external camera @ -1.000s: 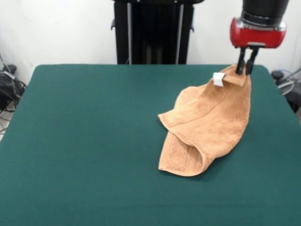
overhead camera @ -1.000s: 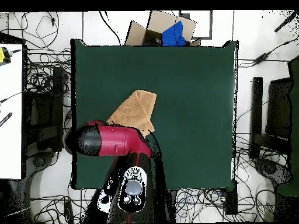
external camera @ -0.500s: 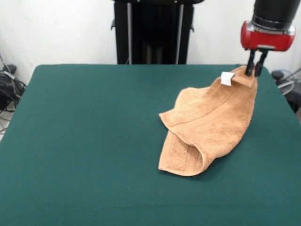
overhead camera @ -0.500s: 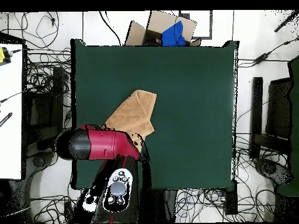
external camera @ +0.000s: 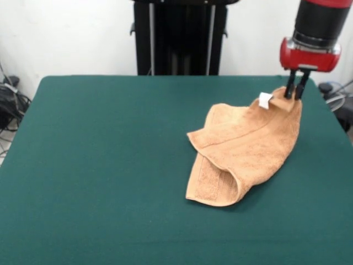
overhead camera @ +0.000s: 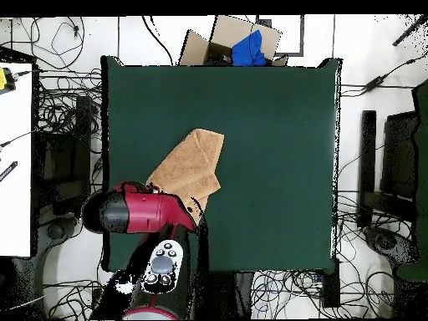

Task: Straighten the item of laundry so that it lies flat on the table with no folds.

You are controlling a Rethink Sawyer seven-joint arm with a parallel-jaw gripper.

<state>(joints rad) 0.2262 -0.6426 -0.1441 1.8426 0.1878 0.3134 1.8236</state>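
the gripper (external camera: 293, 93) is pinched shut on 1 corner of the towel (external camera: 245, 150), just beside the small white tag (external camera: 265, 100), holding that corner lifted off the table (external camera: 99, 165) near its far right edge in the front view. the rest of the towel slopes down from the grip and lies on the green cloth, doubled over itself, with a folded lip open at the near end by the woven border band (external camera: 211, 185). from overhead, the red arm (overhead camera: 138, 211) covers the gripped corner, and the towel (overhead camera: 191, 164) runs away from it toward the middle of the table (overhead camera: 267, 150).

this looks like the drag-out step: 1 corner in hand, the fold not yet opened. the next move calls, i'd say, for lowering that corner to the table where it is and letting it go, with the fold still unopened. there's little table left on that side, so a pull straight on risks hanging the corner over the edge.
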